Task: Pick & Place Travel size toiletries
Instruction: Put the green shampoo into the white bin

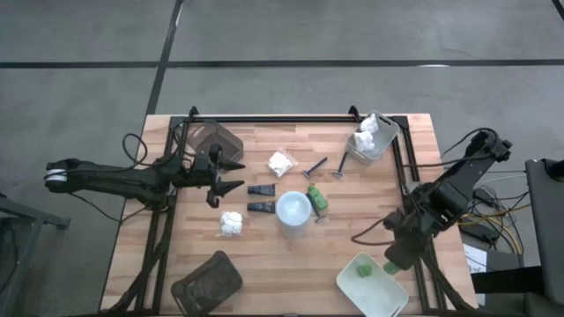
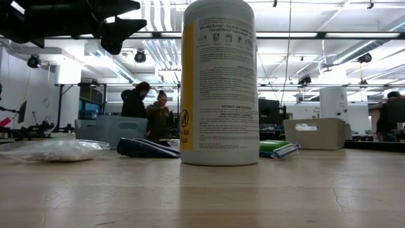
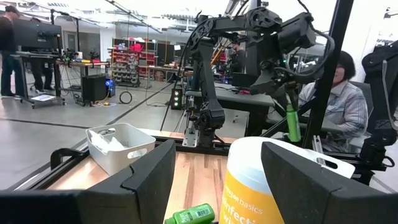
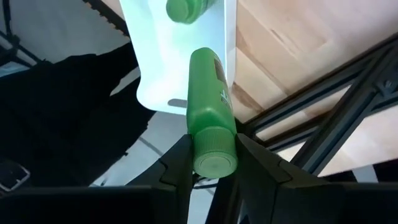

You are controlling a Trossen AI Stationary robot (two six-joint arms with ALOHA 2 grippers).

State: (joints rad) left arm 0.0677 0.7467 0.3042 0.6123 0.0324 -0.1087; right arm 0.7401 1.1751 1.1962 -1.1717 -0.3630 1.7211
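Overhead, the left gripper (image 1: 236, 175) hovers with its fingers spread wide and nothing between them. Ahead of its fingertips lie two dark tubes (image 1: 261, 190), then the bottle (image 1: 293, 211), standing upright. A white packet (image 1: 232, 223) lies just to one side of the fingers, and a second packet (image 1: 281, 163) lies beyond them on the other side. Three razors (image 1: 315, 167) and a green piece (image 1: 316, 199) lie past the bottle. The right gripper (image 1: 394, 258) is at the table's right edge, its fingers closed on a green bottle (image 1: 393, 260) just beside the near white tray (image 1: 388, 298), in which one green piece (image 1: 364, 270) lies. The far white tray (image 1: 384, 143) holds white packets. Two brown trays (image 1: 218, 139) are empty.

At table level, the bottle (image 2: 219, 82) stands in the centre, a tube (image 2: 147, 148) and a packet (image 2: 58, 149) to one side, a green piece (image 2: 274, 147) to the other. The left fingers (image 2: 120, 28) hang above, apart.

In the left wrist view, both fingers (image 3: 151, 177) stand apart with the bottle (image 3: 264, 186) ahead between them and a green piece (image 3: 191, 215) lying low beside it. The far tray (image 3: 121, 146) and the right arm (image 3: 249, 43) lie beyond.

In the right wrist view, the fingers (image 4: 180, 165) clamp the green bottle (image 4: 209, 127) on both sides, cap toward the camera. The tray (image 4: 155, 50) lies just beyond its tip, another green piece (image 4: 185, 9) inside.
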